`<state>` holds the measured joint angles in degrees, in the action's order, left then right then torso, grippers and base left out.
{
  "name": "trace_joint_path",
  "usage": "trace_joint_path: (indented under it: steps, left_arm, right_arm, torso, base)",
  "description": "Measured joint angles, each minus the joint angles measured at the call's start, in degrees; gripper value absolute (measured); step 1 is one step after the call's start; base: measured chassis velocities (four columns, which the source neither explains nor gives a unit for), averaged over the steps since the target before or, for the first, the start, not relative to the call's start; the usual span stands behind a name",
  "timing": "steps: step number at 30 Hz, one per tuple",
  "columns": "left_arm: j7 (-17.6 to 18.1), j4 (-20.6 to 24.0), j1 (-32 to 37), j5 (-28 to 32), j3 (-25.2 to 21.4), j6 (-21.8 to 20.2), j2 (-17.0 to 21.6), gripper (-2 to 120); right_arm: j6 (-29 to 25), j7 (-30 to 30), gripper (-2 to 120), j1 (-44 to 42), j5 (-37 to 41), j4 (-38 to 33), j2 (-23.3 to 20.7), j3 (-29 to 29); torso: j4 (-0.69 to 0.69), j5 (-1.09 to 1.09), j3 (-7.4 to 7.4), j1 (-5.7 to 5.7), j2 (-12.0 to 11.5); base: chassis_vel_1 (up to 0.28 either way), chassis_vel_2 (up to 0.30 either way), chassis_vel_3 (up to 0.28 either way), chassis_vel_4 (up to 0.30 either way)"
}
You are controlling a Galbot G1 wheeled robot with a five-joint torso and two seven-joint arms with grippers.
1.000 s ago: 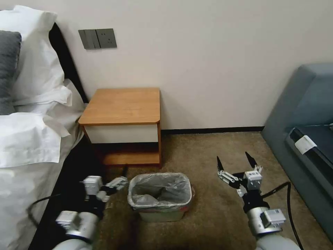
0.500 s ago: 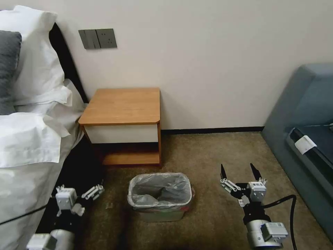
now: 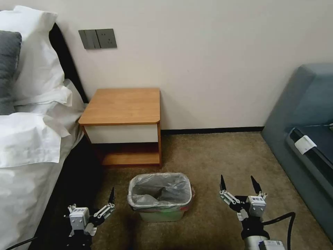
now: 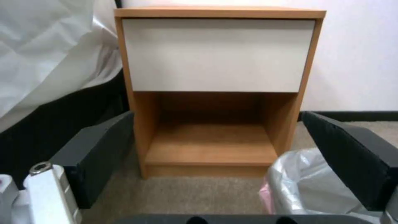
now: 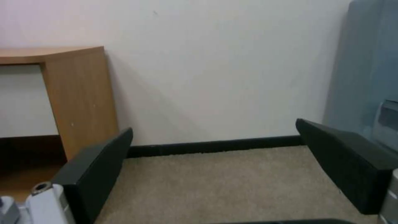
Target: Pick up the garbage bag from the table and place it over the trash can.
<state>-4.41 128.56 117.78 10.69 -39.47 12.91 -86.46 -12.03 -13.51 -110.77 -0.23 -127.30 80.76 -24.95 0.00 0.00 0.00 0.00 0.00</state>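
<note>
Garbage bag (image 3: 160, 190) mouth-up over trash can (image 3: 160, 215), long axis left-right.

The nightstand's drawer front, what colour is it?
White, set in the orange-brown wooden nightstand. The drawer front shows best in the left wrist view.

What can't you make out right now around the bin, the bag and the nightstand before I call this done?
- Trash can far and side walls: head view, covered by the garbage bag's folded-over edge.
- Bin bottom: head view, hidden under crumpled bag.
- Table top: left wrist view, seen edge-on.
- Left gripper outer finger: head view, lost against dark bed base.
- Right gripper arm: cut off by frame's lower edge.
</note>
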Motion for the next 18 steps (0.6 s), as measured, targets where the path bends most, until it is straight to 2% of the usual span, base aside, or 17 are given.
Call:
trace_joint_path:
  steps: [18]
  left_arm:
    - [0.09, -0.09, -0.21, 0.10, -0.01, -0.08, 0.12, 100]
  right_arm:
    - [0.10, -0.07, 100, 0.12, 0.05, 0.01, -0.13, 0.05]
  torso:
    - [0.00, 0.00, 0.00, 0.00, 0.00]
  base:
    - [0.000, 0.000, 0.000, 0.000]
